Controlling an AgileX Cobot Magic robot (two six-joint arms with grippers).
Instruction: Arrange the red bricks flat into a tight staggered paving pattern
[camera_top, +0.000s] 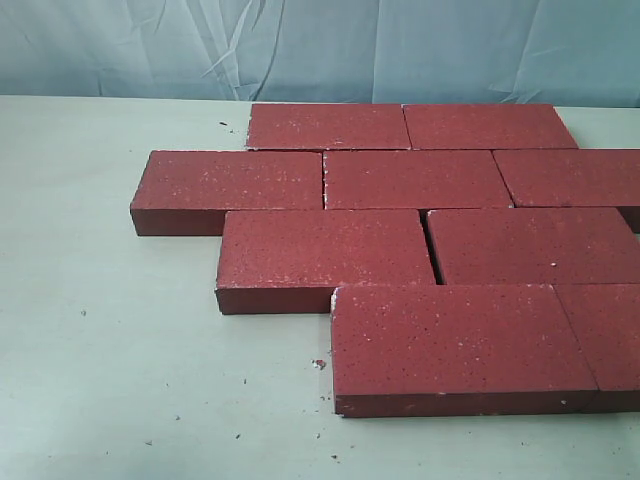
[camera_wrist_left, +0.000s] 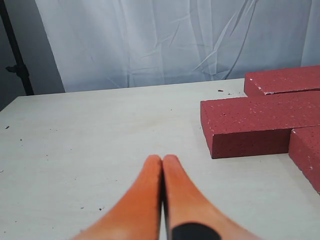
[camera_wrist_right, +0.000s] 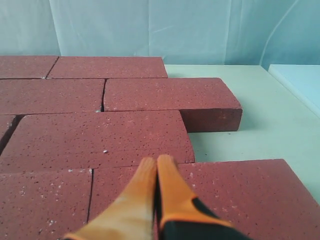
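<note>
1. Already, red bricks (camera_top: 417, 179) lie flat in four staggered rows on the table (camera_top: 100, 380).
2. One narrow gap (camera_top: 432, 248) shows in the second-nearest row; paving seems nearly finished.
3. Left gripper (camera_wrist_left: 162, 160) and right gripper (camera_wrist_right: 156, 161): fingers together, empty.

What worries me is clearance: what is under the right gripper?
Flat bricks lie beneath the shut right gripper. Whatever is under the bricks, and the patch behind the fingers, is covered.

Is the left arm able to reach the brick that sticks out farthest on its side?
Probably yes. Only table lies between the shut left gripper and that brick, with nothing standing in the way. It would likely have to open its jaws first to grab it.
</note>
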